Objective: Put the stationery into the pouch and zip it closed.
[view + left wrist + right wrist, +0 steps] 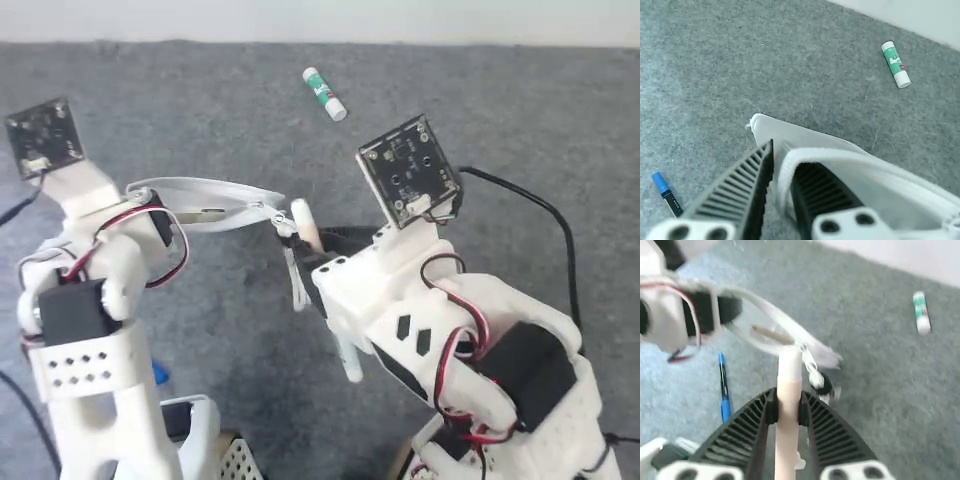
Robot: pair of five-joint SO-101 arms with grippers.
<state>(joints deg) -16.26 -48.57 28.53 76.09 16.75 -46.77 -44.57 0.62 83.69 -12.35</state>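
My left gripper (777,150) is shut on the rim of a white pouch (850,155) and holds it off the grey carpet with its mouth open (205,205). A thin brown stick (767,333) lies inside the pouch (775,320). My right gripper (788,397) is shut on a cream pen (788,375), whose tip points at the zipper end of the pouch (303,225). A green-and-white glue stick (325,93) lies farther back on the carpet, apart from both arms. A blue pen (723,385) lies on the carpet under the left arm.
Grey carpet (520,130) covers the table up to a pale wall at the back. A black cable (545,215) runs along the right side of the right arm. The blue pen (665,192) and glue stick (895,64) lie loose on open carpet.
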